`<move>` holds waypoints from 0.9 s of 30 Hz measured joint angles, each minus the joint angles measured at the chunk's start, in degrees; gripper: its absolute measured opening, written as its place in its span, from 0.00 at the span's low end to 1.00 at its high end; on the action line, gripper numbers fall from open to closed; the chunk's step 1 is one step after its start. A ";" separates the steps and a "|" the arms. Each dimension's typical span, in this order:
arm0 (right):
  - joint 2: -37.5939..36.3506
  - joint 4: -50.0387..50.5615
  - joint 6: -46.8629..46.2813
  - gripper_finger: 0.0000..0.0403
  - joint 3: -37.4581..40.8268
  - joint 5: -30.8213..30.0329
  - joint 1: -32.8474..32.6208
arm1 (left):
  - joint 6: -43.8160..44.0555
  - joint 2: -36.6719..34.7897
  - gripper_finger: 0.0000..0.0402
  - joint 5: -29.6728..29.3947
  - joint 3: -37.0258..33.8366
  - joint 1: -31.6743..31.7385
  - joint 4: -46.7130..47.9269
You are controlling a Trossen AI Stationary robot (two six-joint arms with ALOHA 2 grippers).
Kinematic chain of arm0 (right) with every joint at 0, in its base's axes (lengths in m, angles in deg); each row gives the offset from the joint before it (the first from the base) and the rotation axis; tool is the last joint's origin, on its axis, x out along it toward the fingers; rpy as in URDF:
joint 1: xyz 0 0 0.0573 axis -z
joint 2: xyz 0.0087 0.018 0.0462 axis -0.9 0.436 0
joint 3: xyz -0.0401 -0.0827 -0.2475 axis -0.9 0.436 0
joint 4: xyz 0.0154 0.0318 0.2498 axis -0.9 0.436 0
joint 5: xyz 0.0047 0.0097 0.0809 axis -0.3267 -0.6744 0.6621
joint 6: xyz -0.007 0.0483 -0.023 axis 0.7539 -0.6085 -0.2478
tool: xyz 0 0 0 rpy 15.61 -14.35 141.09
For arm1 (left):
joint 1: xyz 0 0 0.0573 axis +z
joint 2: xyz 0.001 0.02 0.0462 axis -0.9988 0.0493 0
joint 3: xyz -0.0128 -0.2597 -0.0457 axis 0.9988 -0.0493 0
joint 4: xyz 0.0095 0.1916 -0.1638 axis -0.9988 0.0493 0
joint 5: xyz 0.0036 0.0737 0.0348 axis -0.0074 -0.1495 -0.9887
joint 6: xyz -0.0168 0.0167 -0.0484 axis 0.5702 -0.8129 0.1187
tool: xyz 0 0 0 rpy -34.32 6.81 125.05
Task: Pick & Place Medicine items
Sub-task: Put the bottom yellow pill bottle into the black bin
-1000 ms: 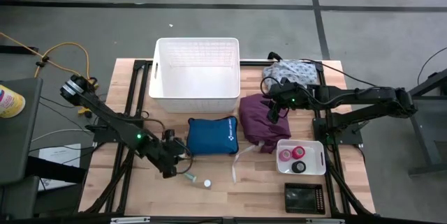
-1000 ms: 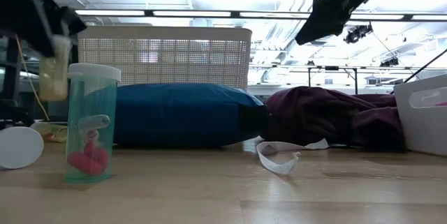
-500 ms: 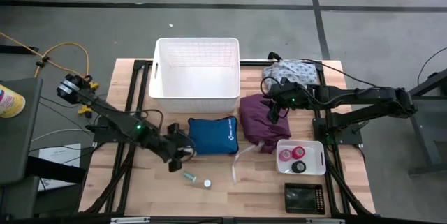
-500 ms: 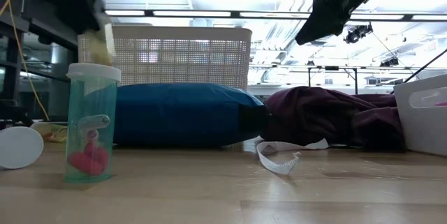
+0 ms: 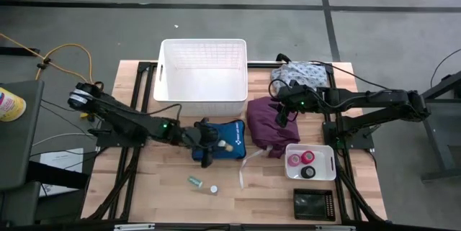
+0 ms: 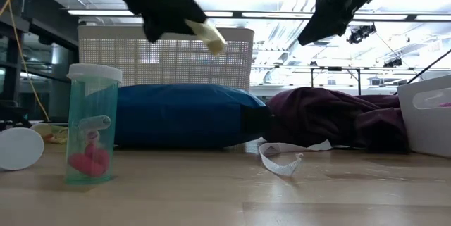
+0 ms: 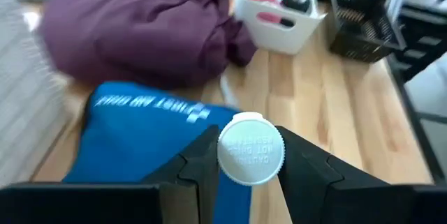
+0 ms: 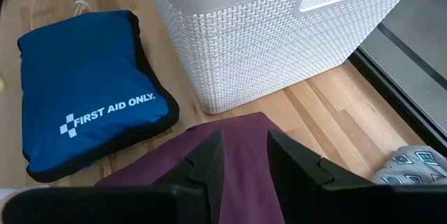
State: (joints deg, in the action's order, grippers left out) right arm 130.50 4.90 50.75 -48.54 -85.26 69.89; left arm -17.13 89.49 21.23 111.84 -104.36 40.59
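**Left gripper carrying a white-capped bottle above the blue pouch**

1. The left arm reaches in from the table's 9 o'clock edge toward the centre. The left gripper [image 5: 216, 145] sits above the blue pouch [image 5: 225, 134]. Its two fingers [image 7: 202, 165] are closed against the sides of a small white-capped, yellowish bottle.
2. The cap is round with a ribbed rim and raised lettering on its flat face. In the low view the bottle appears as a pale, slightly yellowish piece [image 6: 209, 37] held well above the table, in front of the basket.
3. At the pouch's 7 o'clock, a greenish vial [image 5: 195, 181] lies on the bare wood. Just beside it, at its 4 o'clock, is a tiny white round piece [image 5: 213, 188]. In the low view the vial [image 6: 91, 124] is clear teal with a white rim, and something pink-red shows inside it.
4. The white basket [image 5: 202, 103] stands at the pouch's 12 o'clock.
5. The purple cloth [image 5: 265, 119] lies at the pouch's 3 o'clock, touching its edge.
6. The right gripper [image 5: 283, 112] hangs over the purple cloth. Its fingers [image 8: 209, 161] stand apart, holding nothing.
7. A small white tray [image 5: 328, 152] at the cloth's 5 o'clock holds a pink roll [image 5: 294, 160], a red roll [image 5: 308, 157] and a black roll [image 5: 308, 172].
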 joint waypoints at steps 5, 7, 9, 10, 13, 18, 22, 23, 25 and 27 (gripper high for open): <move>0.00 0.02 0.00 0.24 0.00 0.02 0.00 | -1.82 5.97 0.30 2.76 3.78 1.41 -4.07; 0.00 -0.04 0.00 0.24 0.00 0.00 0.00 | -2.90 8.67 0.30 3.14 7.02 1.61 -4.31; 0.00 -0.04 0.00 0.24 0.00 0.02 0.00 | -4.35 10.57 0.30 3.81 9.78 1.61 -2.99; 0.00 -0.06 0.00 0.24 0.00 0.00 0.00 | -5.06 11.93 0.30 4.07 11.55 1.61 -2.73; 0.00 -0.27 0.00 0.24 0.02 0.01 0.00 | -5.98 14.50 0.30 4.81 15.82 1.61 -0.72; 0.00 -1.49 0.00 0.24 0.02 0.00 0.00 | -6.18 18.23 0.30 4.93 21.91 1.59 4.78; 0.00 -2.01 0.00 0.24 0.02 0.00 0.00 | -6.14 18.57 0.30 4.88 22.53 1.59 5.07; 0.00 -2.02 0.00 0.24 0.02 0.00 0.00 | -6.13 18.57 0.30 4.86 22.57 1.60 5.45; 0.00 -2.56 0.00 0.24 0.02 0.00 0.00 | -5.48 18.52 0.30 4.79 22.54 1.66 6.13; 0.00 -2.67 0.00 0.24 0.02 0.00 0.00 | -5.13 18.48 0.30 4.90 22.53 1.71 5.95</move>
State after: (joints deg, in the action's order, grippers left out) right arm 130.50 2.23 50.75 -48.51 -85.26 69.89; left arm -22.26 107.97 26.13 134.38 -102.65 46.54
